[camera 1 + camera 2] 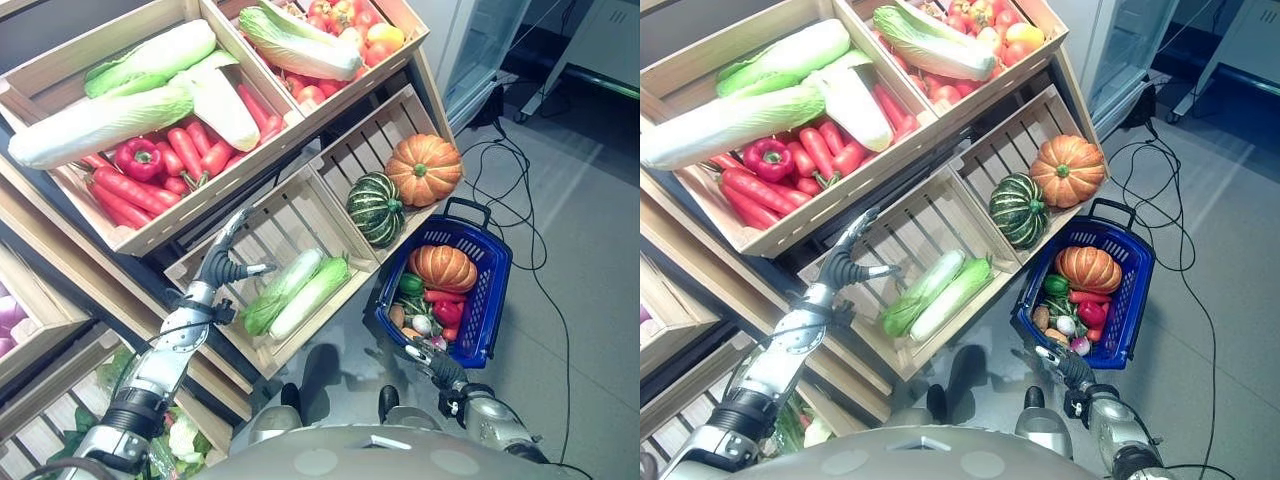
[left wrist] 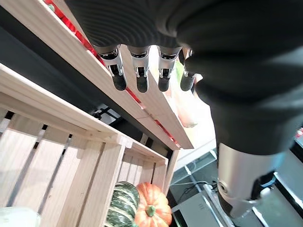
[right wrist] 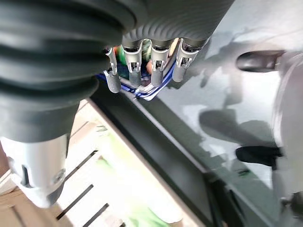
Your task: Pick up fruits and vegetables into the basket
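Blue basket on open floor; both robot hands slack-fingered, empty.

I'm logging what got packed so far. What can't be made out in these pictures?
- Basket, left eye view: the small items under the pumpkin are piled up and hide whatever lies beneath them.
- Left hand, eye views: what it reaches for is unclear.
- Right hand, right wrist view: the basket beyond its fingers is mostly hidden.
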### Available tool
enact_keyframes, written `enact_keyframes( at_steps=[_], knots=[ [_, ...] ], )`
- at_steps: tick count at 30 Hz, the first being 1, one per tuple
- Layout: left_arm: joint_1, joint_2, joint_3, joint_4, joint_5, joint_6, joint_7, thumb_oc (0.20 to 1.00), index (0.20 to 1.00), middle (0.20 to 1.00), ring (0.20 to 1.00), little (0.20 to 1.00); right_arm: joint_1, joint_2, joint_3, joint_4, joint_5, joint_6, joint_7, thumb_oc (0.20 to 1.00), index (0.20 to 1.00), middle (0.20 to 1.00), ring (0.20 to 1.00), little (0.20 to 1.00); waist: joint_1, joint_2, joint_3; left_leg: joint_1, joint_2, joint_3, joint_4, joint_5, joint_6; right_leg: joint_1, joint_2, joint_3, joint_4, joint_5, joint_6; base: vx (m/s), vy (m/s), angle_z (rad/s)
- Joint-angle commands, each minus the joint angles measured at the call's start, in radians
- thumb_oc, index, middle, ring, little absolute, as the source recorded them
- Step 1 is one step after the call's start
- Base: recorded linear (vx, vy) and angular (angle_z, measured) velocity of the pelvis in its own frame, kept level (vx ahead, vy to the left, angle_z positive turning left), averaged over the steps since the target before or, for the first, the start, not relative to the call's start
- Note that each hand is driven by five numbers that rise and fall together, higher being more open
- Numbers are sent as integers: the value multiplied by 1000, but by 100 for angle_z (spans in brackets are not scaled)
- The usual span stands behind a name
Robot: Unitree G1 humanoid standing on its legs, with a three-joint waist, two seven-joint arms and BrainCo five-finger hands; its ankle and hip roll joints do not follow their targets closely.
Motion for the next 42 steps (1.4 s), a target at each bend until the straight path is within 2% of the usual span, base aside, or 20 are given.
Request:
enact_keyframes(
  at_steps=[1, 8, 9, 13, 18, 25, 30, 36, 42],
  knots=[
    [-98, 32, -19, -11, 75, 79, 131, 1000, 1000, 1000, 1000, 1000, -13, 13, 24, -122, 40, -13, -31, 1000, 1000, 1000, 1000, 1000, -31, -48, 34, -40, -32, -12, 58, -111, 55, -77, -106, -14, 185, -110, 65, -32, -3, -8],
    [-246, 10, -126, 127, 22, 295, 294, 1000, 1000, 1000, 1000, 1000, -33, -52, 72, -294, 68, -3, -73, 1000, 1000, 1000, 1000, 1000, -101, -32, 119, -122, -32, -4, 115, -105, 52, -207, -99, 24, 274, -125, 53, -94, 8, -12],
    [-265, 8, -136, 151, -5, 309, 308, 1000, 1000, 1000, 1000, 1000, -36, -60, 79, -311, 74, -7, -78, 1000, 1000, 1000, 1000, 1000, -110, -32, 131, -133, -33, -2, 119, -102, 51, -223, -95, 31, 284, -127, 52, -114, 6, -13],
    [-316, -13, -150, 223, -40, 327, 377, 1000, 1000, 1000, 1000, 1000, -44, -81, 90, -366, 82, -20, -96, 1000, 1000, 1000, 1000, 1000, -138, -34, 175, -169, -32, 9, 128, -93, 48, -277, -85, 52, 309, -129, 50, -101, -11, -19],
    [-337, -11, -158, 253, -15, 322, 413, 1000, 1000, 1000, 1000, 1000, -52, -96, 89, -392, 92, -36, -104, 1000, 1000, 1000, 1000, 1000, -155, -38, 216, -204, -32, 21, 142, -88, 46, -326, -75, 63, 330, -128, 47, -76, -23, -15],
    [-334, -58, -152, 351, -35, 362, 492, 1000, 1000, 1000, 1000, 1000, -65, -119, 82, -397, 98, -46, -113, 1000, 1000, 1000, 1000, 1000, -172, -27, 255, -242, -35, 32, 180, -83, 40, -367, -74, 73, 360, -131, 37, -34, 25, -3],
    [-393, -82, -154, 459, -66, 401, 544, 1000, 1000, 1000, 1000, 1000, -99, -130, 95, -410, 106, -40, -135, 1000, 1000, 1000, 1000, 1000, -186, -29, 285, -295, -35, 45, 223, -80, 38, -425, -71, 79, 401, -132, 29, -54, 18, -5],
    [-540, -17, -138, 612, -121, 463, 586, 1000, 1000, 1000, 1000, 1000, -137, -174, 112, -458, 123, -11, -148, 1000, 1000, 1000, 1000, 1000, -222, -46, 335, -378, -31, 70, 294, -85, 36, -526, -59, 97, 485, -148, 17, -45, 19, -3],
    [-648, 57, -119, 715, -150, 483, 576, 1000, 1000, 1000, 1000, 1000, -150, -205, 127, -491, 142, -8, -158, 1000, 1000, 1000, 1000, 1000, -246, -60, 359, -441, -25, 88, 338, -87, 34, -594, -41, 116, 527, -154, 9, -23, 5, -5]
  ],
)
